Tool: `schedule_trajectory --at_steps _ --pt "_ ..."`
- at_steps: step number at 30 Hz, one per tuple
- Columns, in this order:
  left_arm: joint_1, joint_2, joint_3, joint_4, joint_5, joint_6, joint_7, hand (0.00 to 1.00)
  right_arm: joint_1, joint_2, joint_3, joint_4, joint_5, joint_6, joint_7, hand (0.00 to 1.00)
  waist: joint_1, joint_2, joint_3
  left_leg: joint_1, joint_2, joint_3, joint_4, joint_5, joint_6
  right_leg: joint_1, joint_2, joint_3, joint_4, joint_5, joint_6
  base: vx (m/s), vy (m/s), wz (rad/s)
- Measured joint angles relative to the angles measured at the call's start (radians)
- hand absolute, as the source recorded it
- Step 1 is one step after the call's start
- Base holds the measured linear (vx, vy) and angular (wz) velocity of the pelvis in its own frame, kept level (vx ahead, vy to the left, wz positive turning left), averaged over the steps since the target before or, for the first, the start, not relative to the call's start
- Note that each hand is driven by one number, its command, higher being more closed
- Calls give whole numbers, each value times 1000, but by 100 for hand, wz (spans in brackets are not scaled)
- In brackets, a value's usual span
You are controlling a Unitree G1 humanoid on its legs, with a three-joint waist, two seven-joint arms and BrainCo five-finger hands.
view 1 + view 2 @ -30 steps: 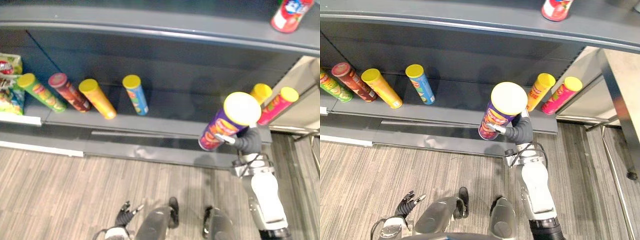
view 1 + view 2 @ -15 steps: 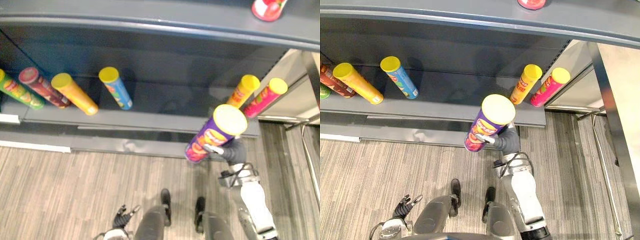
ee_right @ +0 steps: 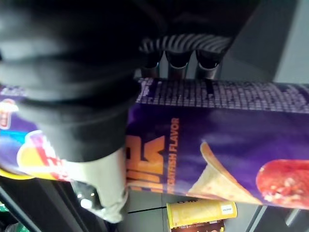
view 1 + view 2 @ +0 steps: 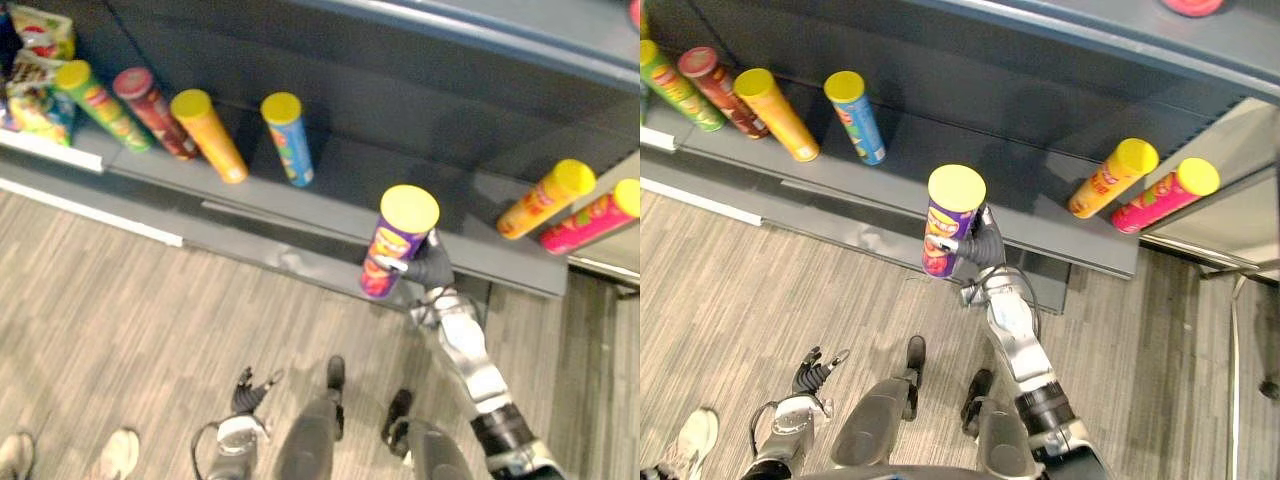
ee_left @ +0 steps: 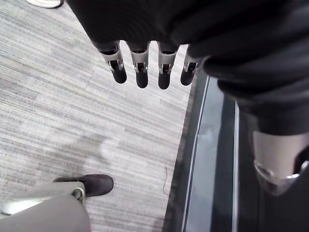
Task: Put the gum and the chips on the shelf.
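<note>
Down at our left side, close to the wood-grain floor [image 4: 120, 330], our left hand [image 4: 245, 392] hangs empty, its fingers [image 5: 141, 72] straight and loosely spread, touching nothing. Off to the left of it, at the near corner of the eye views, we see a person's pale shoes [image 4: 115, 452] on the floor.

Further forward on our right, our right hand [image 4: 432, 268] is wrapped round the purple chips can [image 4: 395, 250]. In its wrist view, the fingers [image 3: 177, 58] curl over one side of the tube and the thumb lies on the other. We hold the can tilted, yellow lid up, just at the front edge of the lower shelf [image 4: 340, 190]. We cannot tell whether its base touches anything.

Beyond it, other cans stand on that shelf. To the left are a blue can [image 4: 290, 140], an orange can [image 4: 210, 138], a dark red can [image 4: 152, 110] and a green can [image 4: 102, 105], with snack bags [image 4: 35, 75] at the far left end. To the right, a yellow-orange can [image 4: 545, 198] and a pink can [image 4: 592, 218] stand side by side.

Farthest off, a red container [image 4: 1193, 6] sits on the upper shelf [image 4: 1090, 20].
</note>
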Motion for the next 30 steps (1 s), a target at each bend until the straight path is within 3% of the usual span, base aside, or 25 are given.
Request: schedule_trajectory --at_steps 4,7,13,20,30 --pt "-16 11 -26 -80 -2 -7 18 0 -184 0 -120 129 -32 27 -76 100 30 35 42 -65 -17 9 15 52 13 -109 -47 4 134 -45 -3 -61 12 18" --pt "-16 13 -35 -95 -4 -8 19 0 -298 -9 -217 215 -32 44 -134 100 51 45 62 -89 -20 7 15 67 21 -146 -54 8 167 -52 -9 -34 -19 6" --pt "-18 16 -58 -93 -10 -9 23 0 -459 -59 -324 274 -32 62 -213 100 55 67 79 -129 -20 4 16 88 20 -203 -63 8 212 -63 -20 -29 -43 2" --pt "-42 13 -67 -77 -19 -10 31 0 -538 -98 -390 281 -36 62 -287 100 68 94 93 -161 -17 -16 16 106 12 -241 -67 -4 254 -81 -37 -14 -59 7" --pt "-57 0 -67 -75 -20 -13 34 0 -599 -84 -454 281 -69 65 -340 100 88 105 102 -208 -7 -20 17 122 9 -297 -64 -8 281 -88 -47 -3 -54 2"
